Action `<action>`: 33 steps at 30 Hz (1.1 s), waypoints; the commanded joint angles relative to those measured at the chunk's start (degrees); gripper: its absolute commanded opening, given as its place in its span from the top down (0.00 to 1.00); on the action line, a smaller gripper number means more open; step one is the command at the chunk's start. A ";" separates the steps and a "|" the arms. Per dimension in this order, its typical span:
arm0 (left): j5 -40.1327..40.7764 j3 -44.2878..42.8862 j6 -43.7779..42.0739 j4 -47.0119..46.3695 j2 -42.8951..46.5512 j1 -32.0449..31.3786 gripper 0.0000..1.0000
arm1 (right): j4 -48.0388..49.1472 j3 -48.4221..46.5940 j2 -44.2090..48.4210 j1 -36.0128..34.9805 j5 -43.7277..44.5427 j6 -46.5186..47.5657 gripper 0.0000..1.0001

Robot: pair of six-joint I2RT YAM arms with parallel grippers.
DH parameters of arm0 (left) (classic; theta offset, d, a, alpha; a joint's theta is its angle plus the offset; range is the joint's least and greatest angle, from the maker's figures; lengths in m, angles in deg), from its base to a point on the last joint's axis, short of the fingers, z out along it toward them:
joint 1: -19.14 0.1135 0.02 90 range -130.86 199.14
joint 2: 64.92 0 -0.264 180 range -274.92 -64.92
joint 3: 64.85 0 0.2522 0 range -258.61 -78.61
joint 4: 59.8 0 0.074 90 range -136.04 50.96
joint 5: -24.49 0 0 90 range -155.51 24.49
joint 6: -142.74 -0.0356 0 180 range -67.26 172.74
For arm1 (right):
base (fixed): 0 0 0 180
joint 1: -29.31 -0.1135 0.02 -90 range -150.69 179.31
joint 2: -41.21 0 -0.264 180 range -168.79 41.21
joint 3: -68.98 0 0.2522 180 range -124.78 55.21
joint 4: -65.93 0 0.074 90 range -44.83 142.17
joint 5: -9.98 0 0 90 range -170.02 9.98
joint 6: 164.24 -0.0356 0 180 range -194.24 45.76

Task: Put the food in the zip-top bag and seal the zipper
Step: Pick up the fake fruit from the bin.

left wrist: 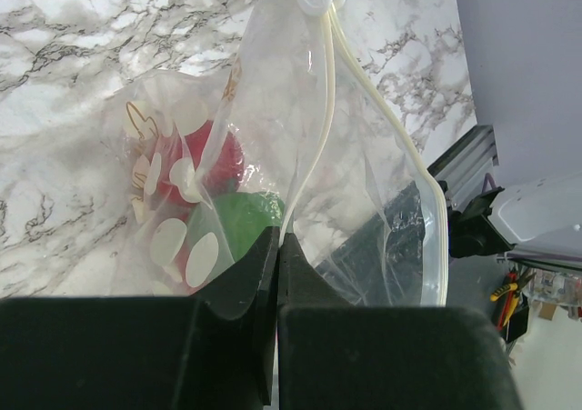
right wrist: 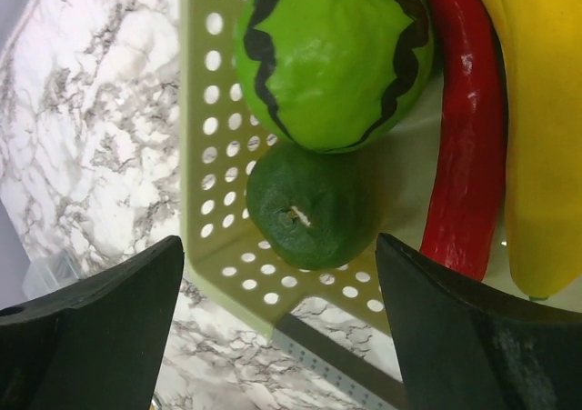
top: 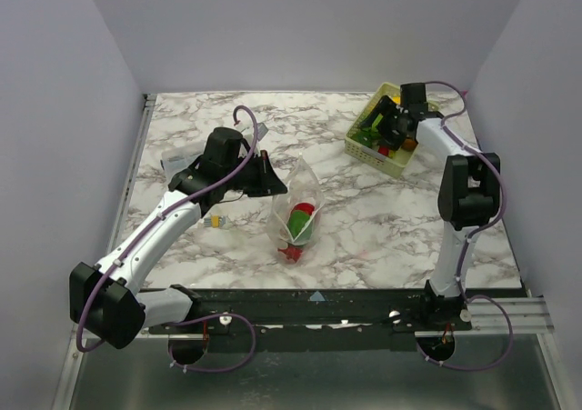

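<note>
Widely spread, right gripper [right wrist: 280, 246] straddles basket [right wrist: 205, 155] corner edge.

Bright even light, soft shadows, sheen on zip-top bag [left wrist: 273, 110].

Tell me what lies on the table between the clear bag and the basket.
Nothing: in the top view, only bare marble table separates the bag from the basket.

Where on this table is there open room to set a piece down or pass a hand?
Free: the table between bag and basket, and the far strip left of the basket. Crowded: the bag's mouth, pinched by the left gripper, and the basket, under the open right gripper.
</note>
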 commanded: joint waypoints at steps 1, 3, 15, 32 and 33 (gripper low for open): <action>-1.47 0.73 -0.07 -0.89 -0.49 -0.15 1.00 | 0.77 -0.27 -3.45 0.45 -2.69 0.74 0.13; -1.58 0.81 0.02 -1.02 -0.33 -0.12 1.00 | 1.33 0.50 -3.84 0.45 -2.95 0.77 0.13; -1.43 1.12 0.18 -1.33 -0.53 -0.17 1.00 | 3.26 0.90 -8.06 0.45 -4.79 0.73 0.23; -2.22 1.29 0.63 -1.58 -0.24 -0.15 1.00 | 4.50 3.86 1.53 0.45 -1.55 2.60 0.64; -2.10 1.25 0.63 -1.32 -0.39 -0.10 1.00 | 4.57 4.18 2.24 0.47 -0.87 2.80 0.67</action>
